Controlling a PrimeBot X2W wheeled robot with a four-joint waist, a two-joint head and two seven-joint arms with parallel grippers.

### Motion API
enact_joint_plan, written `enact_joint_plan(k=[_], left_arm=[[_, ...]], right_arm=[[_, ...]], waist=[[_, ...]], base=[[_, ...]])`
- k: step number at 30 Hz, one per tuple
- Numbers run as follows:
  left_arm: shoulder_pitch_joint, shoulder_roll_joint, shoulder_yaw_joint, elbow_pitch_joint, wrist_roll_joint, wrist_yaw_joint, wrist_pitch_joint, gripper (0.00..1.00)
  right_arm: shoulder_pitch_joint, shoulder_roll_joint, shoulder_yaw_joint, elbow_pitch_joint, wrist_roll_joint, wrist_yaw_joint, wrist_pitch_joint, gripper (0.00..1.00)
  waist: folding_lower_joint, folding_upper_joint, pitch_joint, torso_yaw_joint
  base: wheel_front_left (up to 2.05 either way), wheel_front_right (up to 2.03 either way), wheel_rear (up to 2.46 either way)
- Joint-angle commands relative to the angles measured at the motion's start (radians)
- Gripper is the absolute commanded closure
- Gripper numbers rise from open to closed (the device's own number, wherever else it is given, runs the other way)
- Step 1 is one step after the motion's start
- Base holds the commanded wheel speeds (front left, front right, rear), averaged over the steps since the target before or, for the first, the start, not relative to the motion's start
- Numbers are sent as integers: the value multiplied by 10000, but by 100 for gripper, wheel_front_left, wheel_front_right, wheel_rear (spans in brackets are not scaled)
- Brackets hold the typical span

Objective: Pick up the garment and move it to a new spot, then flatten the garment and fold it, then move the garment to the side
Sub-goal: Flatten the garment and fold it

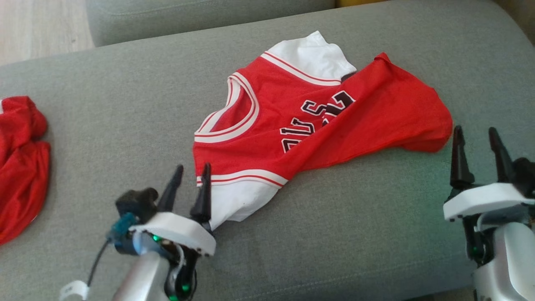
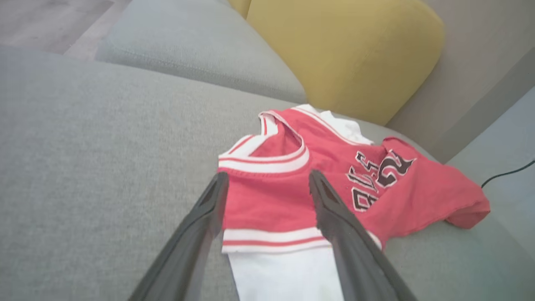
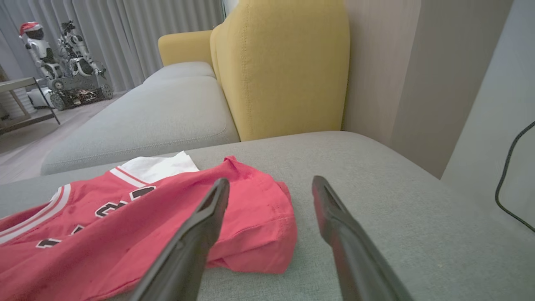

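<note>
On the grey sofa seat [image 1: 125,104], a second red cloth [image 1: 21,163] lies bunched at the far left, well apart from the left hand [image 1: 193,167], whose fingers stand wide at the garment's [image 1: 309,121] near white sleeve. This red jersey lies crumpled mid-seat, its black chest lettering partly hidden by a fold. Just beside its right end the right hand [image 1: 475,128] stands wide and empty, with a yellow cushion [image 2: 342,54] behind.
</note>
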Motion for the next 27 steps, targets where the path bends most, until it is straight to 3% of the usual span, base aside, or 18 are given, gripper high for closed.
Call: enact_joint_plan(k=[1,11,17,23,27], left_arm=[[-282,83,122,-60,35,-53,-91,0],[-750,174,-635,1802,376,-146,574,0],[-616,386,-1073,1798,500,-403,1152,0],[-481,662,-1290,1583,684,-58,2051,0],[-427,719,-1438,1370,652,-104,2448,0]], right_arm=[[-267,-15,140,-623,33,19,52,0],[165,173,-125,-1424,-68,19,411,0],[234,256,-173,-1316,-92,19,386,0],[178,302,-146,-1142,-102,19,297,0],[124,322,-55,-1007,-98,19,248,0]], waist=[[0,0,39,-61],[0,0,84,-84],[0,0,51,12],[0,0,18,77],[0,0,11,36]], base=[[0,0,0],[0,0,0],[0,0,0],[0,0,0],[0,0,0]])
